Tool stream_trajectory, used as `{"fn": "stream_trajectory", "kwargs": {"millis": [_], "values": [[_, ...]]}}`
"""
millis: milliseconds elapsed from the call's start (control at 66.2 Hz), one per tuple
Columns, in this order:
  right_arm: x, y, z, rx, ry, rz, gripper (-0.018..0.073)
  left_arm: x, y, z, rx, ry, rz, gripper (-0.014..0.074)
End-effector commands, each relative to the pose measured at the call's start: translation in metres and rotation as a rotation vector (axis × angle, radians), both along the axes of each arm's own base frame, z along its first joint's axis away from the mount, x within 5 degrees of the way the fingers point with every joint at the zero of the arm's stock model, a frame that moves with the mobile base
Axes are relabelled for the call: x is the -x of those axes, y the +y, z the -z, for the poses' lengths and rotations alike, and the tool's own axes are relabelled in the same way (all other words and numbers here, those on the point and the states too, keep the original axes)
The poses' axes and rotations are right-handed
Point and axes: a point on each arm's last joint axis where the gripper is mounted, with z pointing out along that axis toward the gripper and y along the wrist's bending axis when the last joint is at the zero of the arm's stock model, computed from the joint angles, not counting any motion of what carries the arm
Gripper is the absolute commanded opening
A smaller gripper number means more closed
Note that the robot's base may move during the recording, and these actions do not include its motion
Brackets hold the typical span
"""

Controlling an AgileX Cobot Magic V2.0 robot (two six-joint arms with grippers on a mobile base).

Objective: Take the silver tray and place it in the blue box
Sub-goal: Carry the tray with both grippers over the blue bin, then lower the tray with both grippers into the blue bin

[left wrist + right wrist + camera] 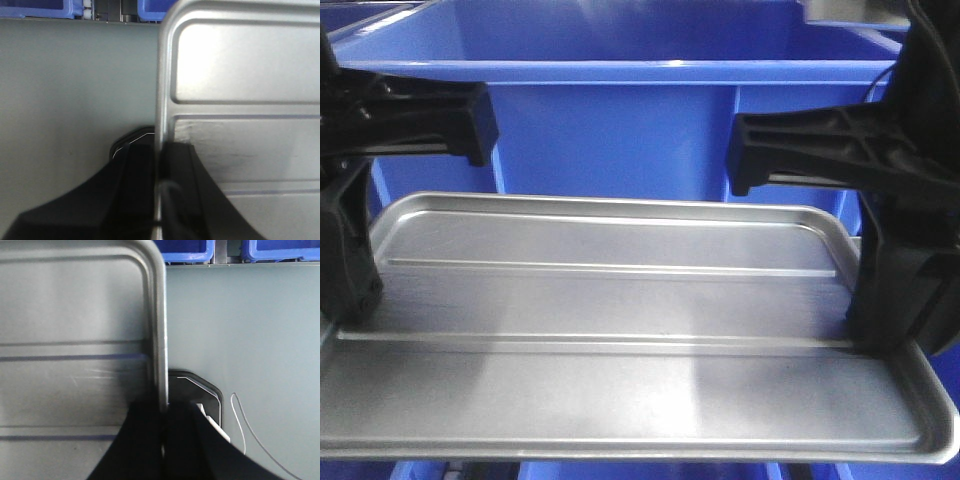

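Observation:
The silver tray (620,330) is held level in the air in front of the blue box (620,100), whose open top shows behind and above it. Two long ridges run across the tray's flat bottom. My left gripper (345,300) is shut on the tray's left rim; in the left wrist view the left gripper (161,155) has a finger on each side of the tray (240,100) rim. My right gripper (880,320) is shut on the right rim; the right wrist view shows the right gripper (164,412) clamping the tray (75,340) edge.
Grey floor (75,90) lies below the tray in both wrist views. More blue bins (185,250) line the far edge of the floor. A thin white cable (250,430) hangs beside my right gripper.

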Motion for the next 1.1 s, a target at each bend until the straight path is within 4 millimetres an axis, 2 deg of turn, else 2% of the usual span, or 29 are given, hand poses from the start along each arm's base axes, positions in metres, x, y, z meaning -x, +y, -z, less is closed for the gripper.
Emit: {"fn": "stream_trajectory", "kwargs": {"millis": [0,151,454,726,922,1088], "values": [[-0.004,0.004,-0.017,-0.080,-0.082,-0.019,0.0056,0.000,-0.003,-0.016,0.058,-0.055,0.060,0.0005],[-0.006,0.001,-0.023,-0.063,-0.078,0.000,0.0056,-0.006,0.001,-0.023,0.047,-0.065,0.028,0.0005],[-0.026,-0.006,-0.062,-0.044,-0.182,-0.016,0.0056,-0.027,0.011,-0.036,0.052,-0.112,0.030,0.0005],[-0.044,-0.016,-0.103,-0.075,-0.290,-0.013,0.0056,-0.049,0.010,-0.077,0.109,-0.223,0.064,0.0005],[-0.058,-0.016,-0.117,-0.074,-0.336,-0.024,0.0056,-0.073,0.002,-0.103,0.146,-0.276,0.096,0.0005],[-0.082,-0.006,-0.129,-0.072,-0.377,-0.038,0.0056,-0.095,-0.009,-0.117,0.162,-0.336,0.111,0.0005]]}}
